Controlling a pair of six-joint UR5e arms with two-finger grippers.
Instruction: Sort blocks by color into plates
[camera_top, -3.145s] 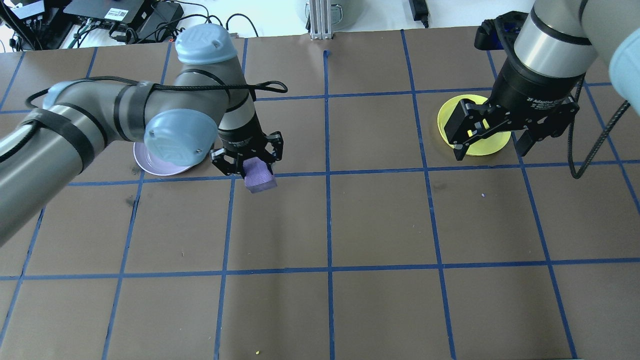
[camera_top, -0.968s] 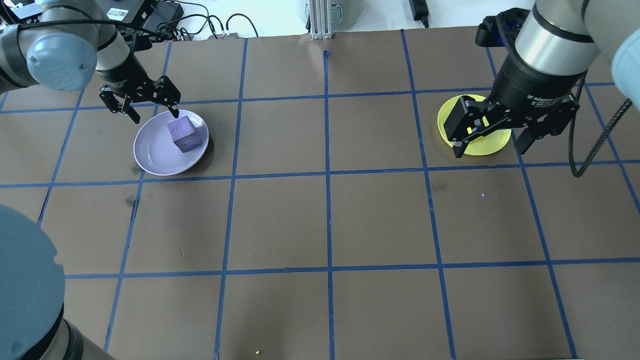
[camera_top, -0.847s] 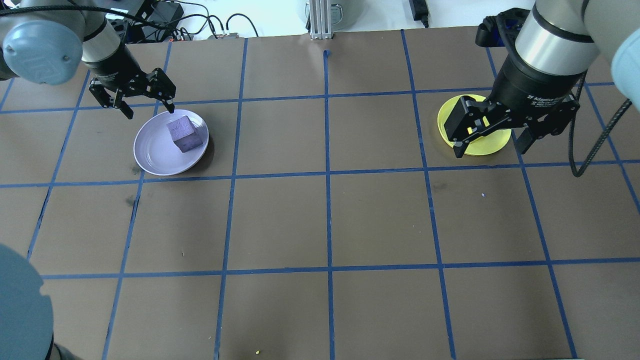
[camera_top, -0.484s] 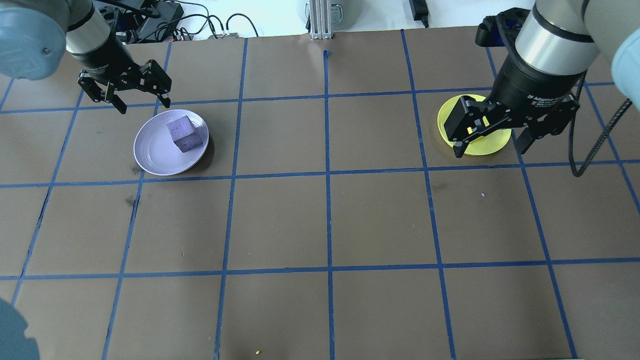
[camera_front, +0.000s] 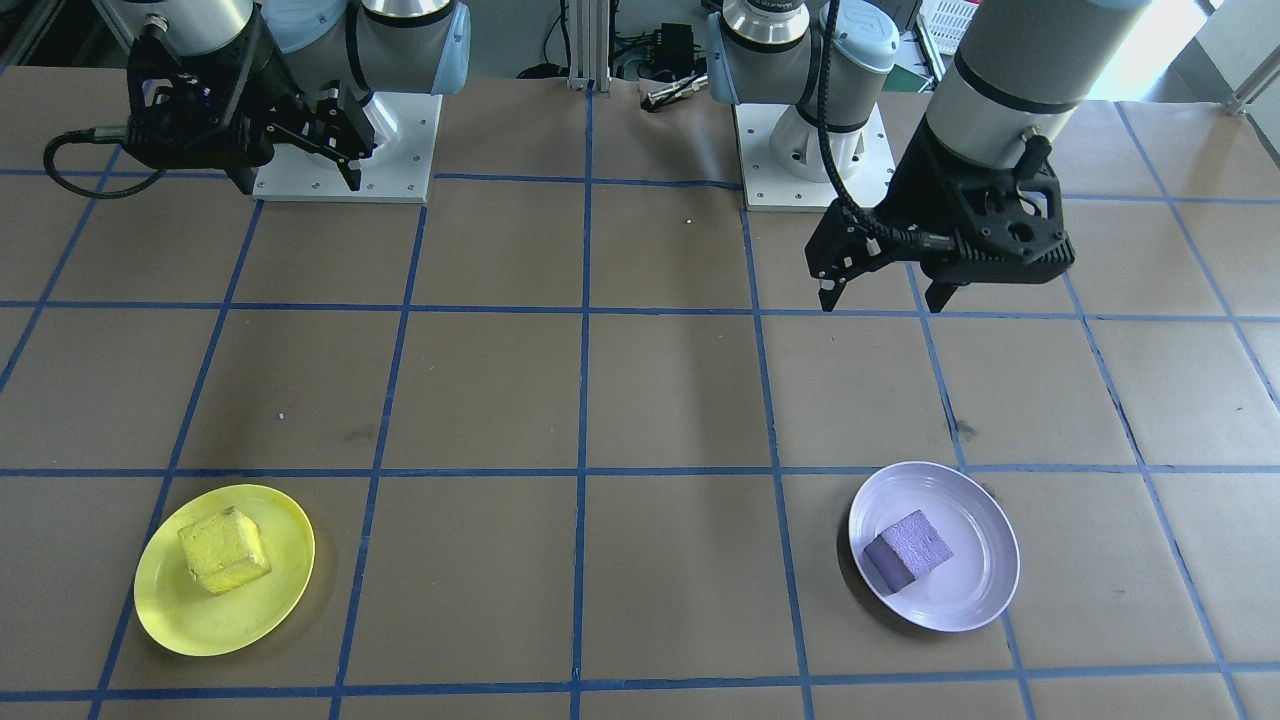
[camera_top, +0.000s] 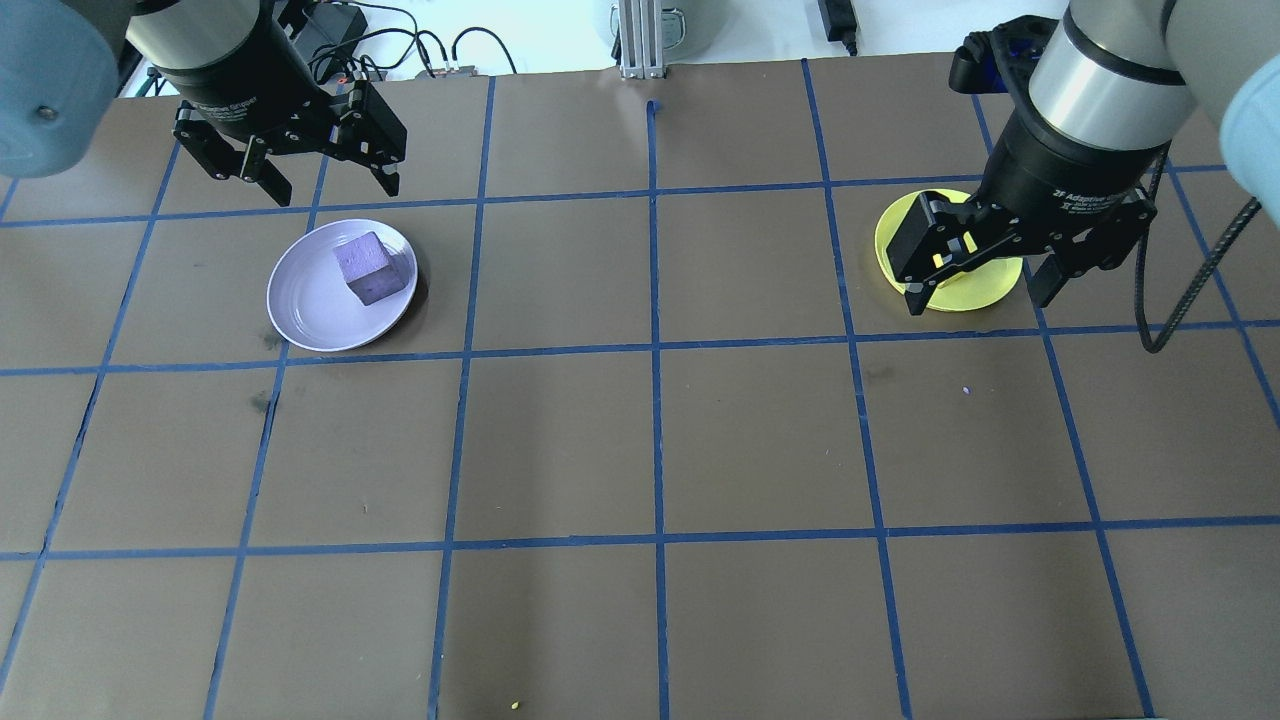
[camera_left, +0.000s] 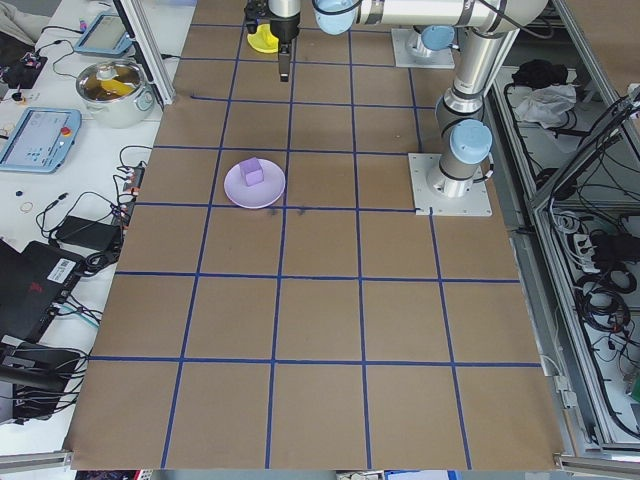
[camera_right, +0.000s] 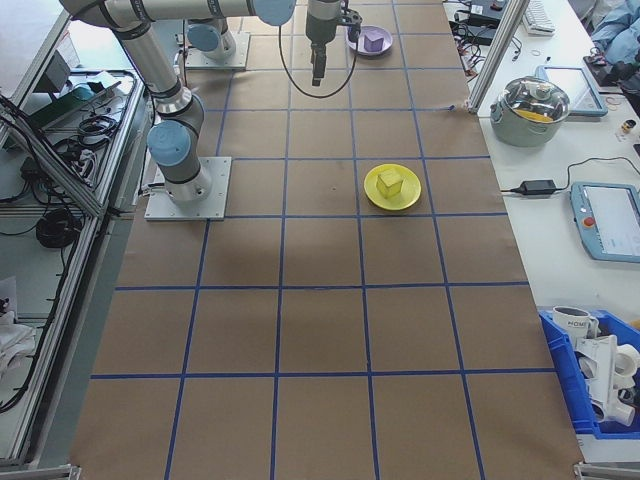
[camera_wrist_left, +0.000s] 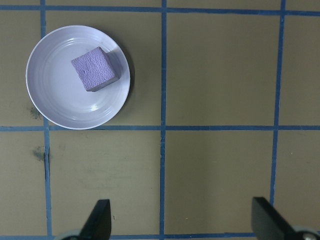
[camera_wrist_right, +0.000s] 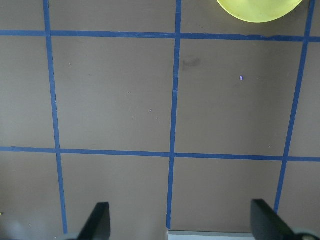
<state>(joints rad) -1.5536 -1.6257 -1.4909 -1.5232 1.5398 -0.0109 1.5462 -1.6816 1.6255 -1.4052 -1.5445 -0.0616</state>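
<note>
The purple block (camera_front: 908, 550) (camera_top: 362, 267) (camera_wrist_left: 95, 68) lies in the lavender plate (camera_front: 975, 590) (camera_top: 305, 310) (camera_wrist_left: 65, 105). In the yellow plate (camera_front: 200, 625) (camera_top: 975, 290) (camera_wrist_right: 260, 10) sits the yellow block (camera_front: 223, 550) (camera_right: 390, 181). My left gripper (camera_front: 880, 303) (camera_top: 335, 190) (camera_wrist_left: 182, 220) hangs open and empty, high above the table and off to one side of the lavender plate. My right gripper (camera_front: 300, 183) (camera_top: 975, 300) (camera_wrist_right: 180, 220) is open and empty too, raised high. In the overhead view it covers most of the yellow plate and its block.
Brown paper with a blue tape grid covers the table. The two arm bases (camera_front: 340, 150) (camera_front: 815, 160) stand at the robot's edge. Beyond the far edge are an aluminium post (camera_top: 640, 40), cables, a metal pot (camera_left: 115, 85) and a blue bin (camera_right: 600, 370).
The left gripper carried the purple block to the lavender plate, let it go there, then opened and rose away from it. The right arm has stayed put.
</note>
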